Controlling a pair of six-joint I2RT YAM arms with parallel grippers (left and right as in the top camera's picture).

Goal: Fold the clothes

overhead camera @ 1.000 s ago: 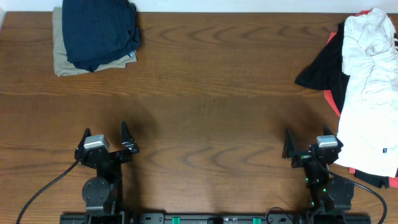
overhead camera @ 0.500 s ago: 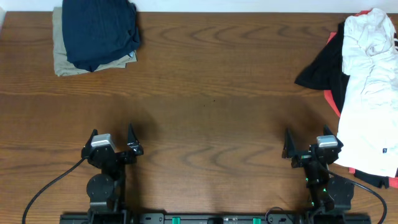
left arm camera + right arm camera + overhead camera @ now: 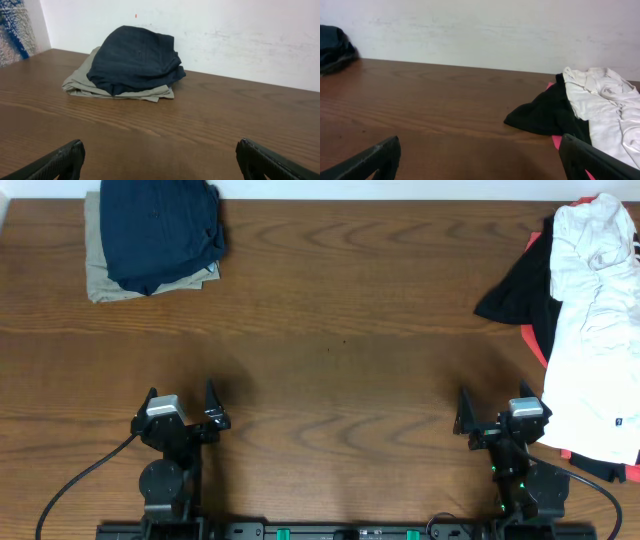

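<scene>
The dark navy shorts [image 3: 158, 228] lie folded in a bundle on top of a tan folded garment [image 3: 97, 278] at the table's far left corner. They also show in the left wrist view [image 3: 135, 59] and at the left edge of the right wrist view [image 3: 332, 49]. My left gripper [image 3: 180, 402] is open and empty near the front edge, far from the shorts. In its own view the left gripper [image 3: 160, 160] spans bare wood. My right gripper [image 3: 492, 411] is open and empty at the front right, and its own view shows the right gripper [image 3: 480, 160] over bare wood.
A heap of white [image 3: 595, 320], black [image 3: 520, 290] and red garments lies at the right edge, close to my right gripper. It shows in the right wrist view [image 3: 600, 107]. A white wall stands behind the table's far edge.
My left gripper shifted slightly right and toward the front edge between one second ago and half a second ago. Since then nothing has moved.
</scene>
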